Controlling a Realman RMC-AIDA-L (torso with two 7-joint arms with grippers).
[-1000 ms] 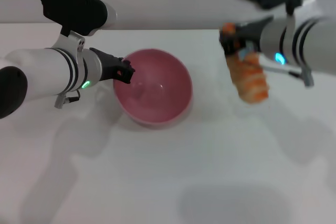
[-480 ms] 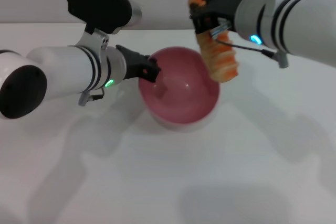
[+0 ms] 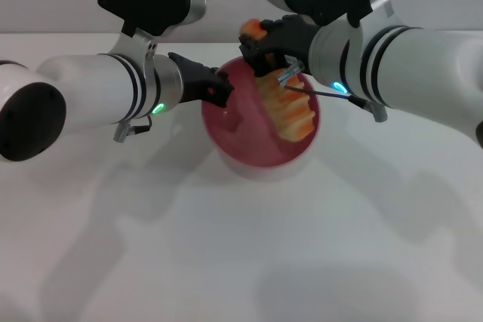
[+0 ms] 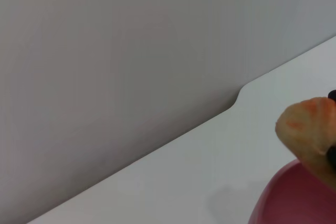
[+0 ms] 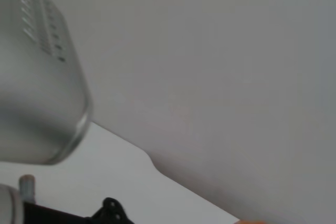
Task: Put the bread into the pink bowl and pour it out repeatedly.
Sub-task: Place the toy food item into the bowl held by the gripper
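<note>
Over pink bowl [image 3: 256, 152] now, right pincer [image 3: 260, 50] gripping bread [image 3: 290, 107]

Left hand [image 3: 219, 90] and right hand [image 3: 260, 47] both clamped, reaching inward together.

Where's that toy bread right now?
In the head view, the bread hangs over the right half of the pink bowl, gripped at its top end by the right pincer.

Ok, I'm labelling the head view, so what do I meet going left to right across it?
Left tool at the pink bowl's left rim → bread hanging into the bowl → right arm.
</note>
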